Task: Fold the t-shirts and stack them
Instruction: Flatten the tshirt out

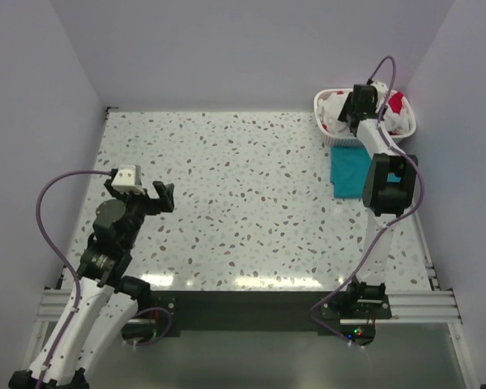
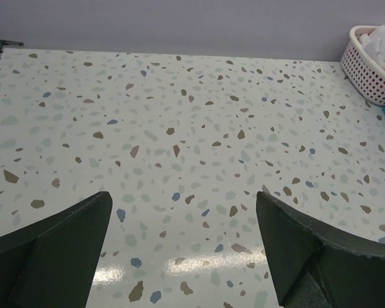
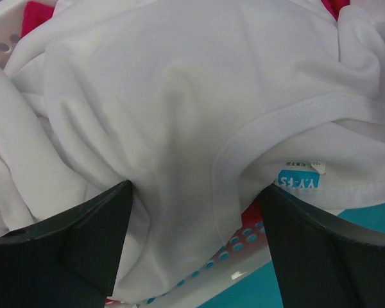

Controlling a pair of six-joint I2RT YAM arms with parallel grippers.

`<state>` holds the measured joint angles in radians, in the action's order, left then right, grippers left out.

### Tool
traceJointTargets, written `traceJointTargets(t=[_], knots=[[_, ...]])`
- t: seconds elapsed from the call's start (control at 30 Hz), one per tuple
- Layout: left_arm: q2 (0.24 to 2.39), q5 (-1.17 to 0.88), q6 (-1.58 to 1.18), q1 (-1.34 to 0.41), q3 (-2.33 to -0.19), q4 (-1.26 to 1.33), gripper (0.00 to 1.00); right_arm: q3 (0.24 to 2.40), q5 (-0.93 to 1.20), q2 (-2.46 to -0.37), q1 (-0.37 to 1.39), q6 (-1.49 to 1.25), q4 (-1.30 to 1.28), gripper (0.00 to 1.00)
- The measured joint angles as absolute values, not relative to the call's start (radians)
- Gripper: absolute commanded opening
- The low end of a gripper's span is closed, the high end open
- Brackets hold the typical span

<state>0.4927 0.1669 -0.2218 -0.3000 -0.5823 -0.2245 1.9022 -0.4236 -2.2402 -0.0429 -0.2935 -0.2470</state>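
A white t-shirt (image 3: pixel 179 96) lies crumpled on top in the white lattice basket (image 1: pixel 411 127) at the table's far right, with red-pink shirts (image 1: pixel 397 103) under and beside it. A teal t-shirt (image 1: pixel 348 172) lies folded on the table just in front of the basket. My right gripper (image 1: pixel 358 101) is down over the basket. In the right wrist view it (image 3: pixel 196 212) is open, with a fold of the white shirt and its collar hem between the spread fingers. My left gripper (image 1: pixel 162 197) is open and empty above the table's left side, as its wrist view (image 2: pixel 183 218) shows.
The basket rim (image 3: pixel 244 263) lies just below the right fingers, with teal fabric (image 3: pixel 289 289) beyond it. The left wrist view shows the speckled tabletop, with the basket (image 2: pixel 372 70) at the far right. Walls enclose the table on three sides.
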Motion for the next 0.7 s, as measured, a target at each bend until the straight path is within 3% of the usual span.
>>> traceJointTargets(t=[0.03, 0.17, 0.33, 0.43, 0.7], knots=[[0.498, 0.167, -0.222, -0.299, -0.582, -0.224, 1.00, 1.911, -0.422, -2.250, -0.047, -0.290, -0.245, 0.78], [0.509, 0.163, -0.221, -0.295, -0.582, -0.224, 1.00, 1.944, -0.405, -2.272, -0.054, -0.264, -0.237, 0.41], [0.511, 0.160, -0.221, -0.292, -0.582, -0.224, 1.00, 1.948, -0.367, -2.268, -0.052, -0.247, -0.222, 0.21], [0.510, 0.159, -0.221, -0.289, -0.582, -0.224, 1.00, 1.934, -0.337, -2.244, -0.052, -0.239, -0.222, 0.03], [0.488, 0.159, -0.221, -0.288, -0.582, -0.224, 1.00, 1.894, -0.265, -2.057, -0.039, -0.199, -0.224, 0.00]])
